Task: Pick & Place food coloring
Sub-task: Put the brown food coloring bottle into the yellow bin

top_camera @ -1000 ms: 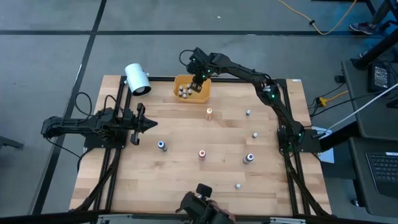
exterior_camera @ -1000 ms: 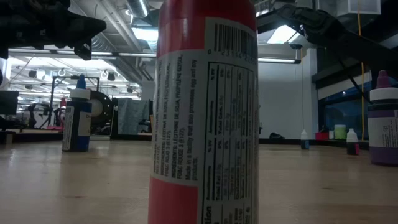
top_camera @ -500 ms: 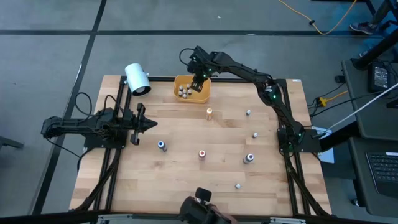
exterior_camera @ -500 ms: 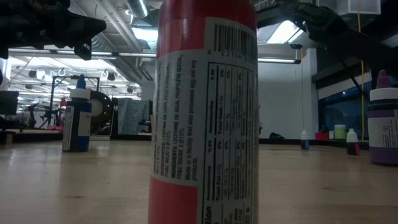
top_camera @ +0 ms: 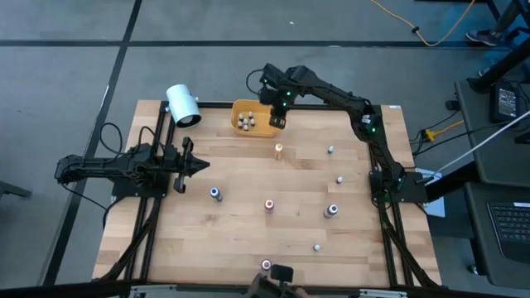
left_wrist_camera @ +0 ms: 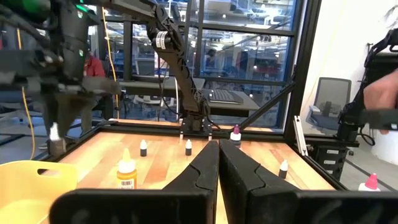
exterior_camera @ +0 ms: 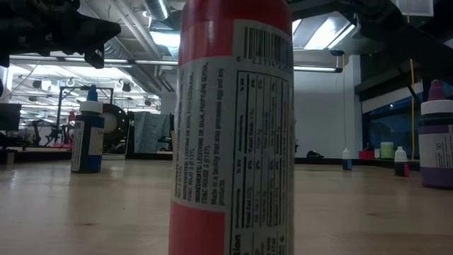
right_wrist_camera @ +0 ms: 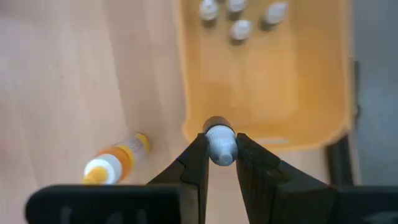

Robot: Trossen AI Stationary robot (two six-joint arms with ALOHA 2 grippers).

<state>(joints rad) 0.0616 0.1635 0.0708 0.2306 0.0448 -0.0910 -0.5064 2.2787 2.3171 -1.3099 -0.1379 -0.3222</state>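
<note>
A: From bench height, what sits closest?

B: A red bottle fills the low view. Its white label carries a barcode and a nutrition-style panel; the small print cannot be read. Behind it a blue-capped bottle stands on one side and a purple-capped bottle on the other. The view from above shows their caps and part of their bodies, scattered on the wooden bench.

A: And the left claw?

B: It hangs at the bench's left edge with its fingers pressed together on nothing. Its wrist camera looks across the bench to an orange-labelled bottle, several small bottles beyond it, and a corner of the yellow bin.

A: Where is the food coloring that is being carried?

B: A white-capped bottle is pinched between the narrow fingers of the right claw, right at the bin's rim. Both wrist cameras show that grip; from above, the claw hides the bottle. It hangs over the right end of the yellow bin near the far edge, where several bottles already lie. The orange-labelled bottle stands on the bench just outside the bin.

A: Anything farther back?

B: A white cylinder lies at the far left corner.
</note>
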